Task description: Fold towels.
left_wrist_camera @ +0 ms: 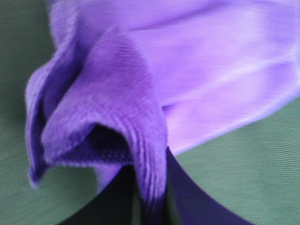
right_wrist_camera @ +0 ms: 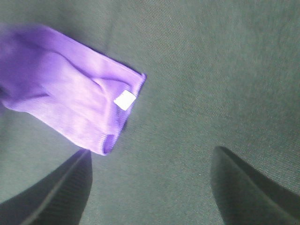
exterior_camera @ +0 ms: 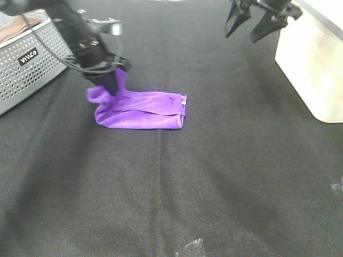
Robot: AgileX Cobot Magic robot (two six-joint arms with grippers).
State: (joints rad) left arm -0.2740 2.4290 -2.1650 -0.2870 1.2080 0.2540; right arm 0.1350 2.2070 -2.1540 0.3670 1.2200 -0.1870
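A purple towel [exterior_camera: 142,110] lies folded on the dark table, its left end lifted. My left gripper [exterior_camera: 113,80] is shut on that left end and holds it a little above the cloth. In the left wrist view the pinched fold of the towel [left_wrist_camera: 122,108] fills the frame, with the dark fingers [left_wrist_camera: 197,197] closed on it. My right gripper [exterior_camera: 251,24] is open and empty, raised at the back right. In the right wrist view the towel's other end [right_wrist_camera: 70,103] with its white tag [right_wrist_camera: 124,100] lies beyond the spread fingers [right_wrist_camera: 56,192].
A grey perforated basket [exterior_camera: 29,59] stands at the back left, close behind my left arm. A white plastic bin [exterior_camera: 316,64] stands at the right edge. A small clear scrap [exterior_camera: 190,247] lies at the front edge.
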